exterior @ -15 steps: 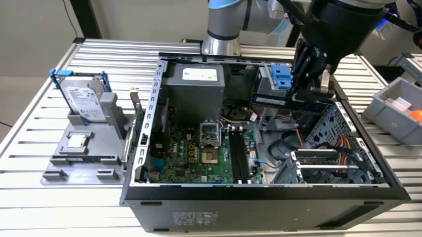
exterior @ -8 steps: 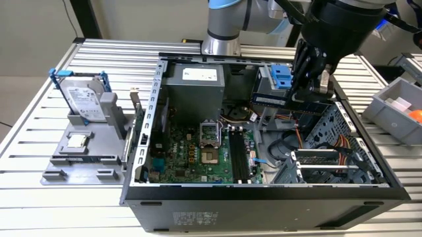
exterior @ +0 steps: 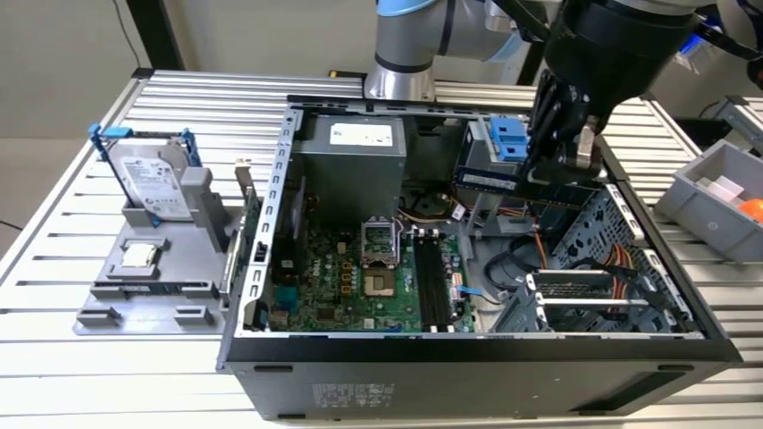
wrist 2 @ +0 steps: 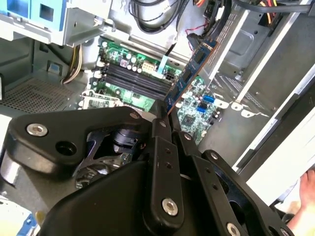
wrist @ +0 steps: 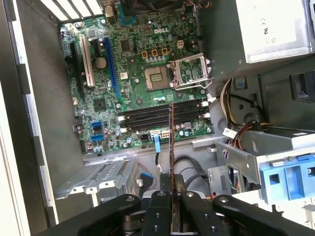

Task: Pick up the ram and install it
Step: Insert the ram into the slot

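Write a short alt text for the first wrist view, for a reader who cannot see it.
The black hand grips the ram, seen edge-on as a thin stick, over an open computer case. Below it lies the green motherboard with its black memory slots and an empty processor socket.

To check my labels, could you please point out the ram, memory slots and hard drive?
ram [wrist 2: 191,73]: second wrist view, middle of its blue face
memory slots [wrist: 147,115]: first wrist view, middle of black rows
hard drive [exterior: 155,183]: exterior view, silver face
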`<state>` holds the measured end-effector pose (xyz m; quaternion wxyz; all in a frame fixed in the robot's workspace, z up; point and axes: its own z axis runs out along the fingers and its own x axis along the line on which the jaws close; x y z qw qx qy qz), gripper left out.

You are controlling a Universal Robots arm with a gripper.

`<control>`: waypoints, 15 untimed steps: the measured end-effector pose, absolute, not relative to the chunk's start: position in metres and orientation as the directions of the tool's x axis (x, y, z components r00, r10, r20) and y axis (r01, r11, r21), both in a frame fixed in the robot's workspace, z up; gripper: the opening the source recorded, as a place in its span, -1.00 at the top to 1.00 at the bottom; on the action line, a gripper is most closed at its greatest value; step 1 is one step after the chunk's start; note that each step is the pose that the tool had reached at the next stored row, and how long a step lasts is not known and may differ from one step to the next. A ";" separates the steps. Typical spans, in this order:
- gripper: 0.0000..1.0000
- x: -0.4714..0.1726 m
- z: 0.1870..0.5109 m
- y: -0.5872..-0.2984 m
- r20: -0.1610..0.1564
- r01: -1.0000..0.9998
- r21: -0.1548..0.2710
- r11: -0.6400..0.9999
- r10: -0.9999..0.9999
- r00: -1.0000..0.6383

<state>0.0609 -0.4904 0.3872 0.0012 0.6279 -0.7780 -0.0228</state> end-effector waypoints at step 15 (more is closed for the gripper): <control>1.00 0.061 0.387 -0.490 -0.027 -0.921 0.037 0.389 -0.920 -0.390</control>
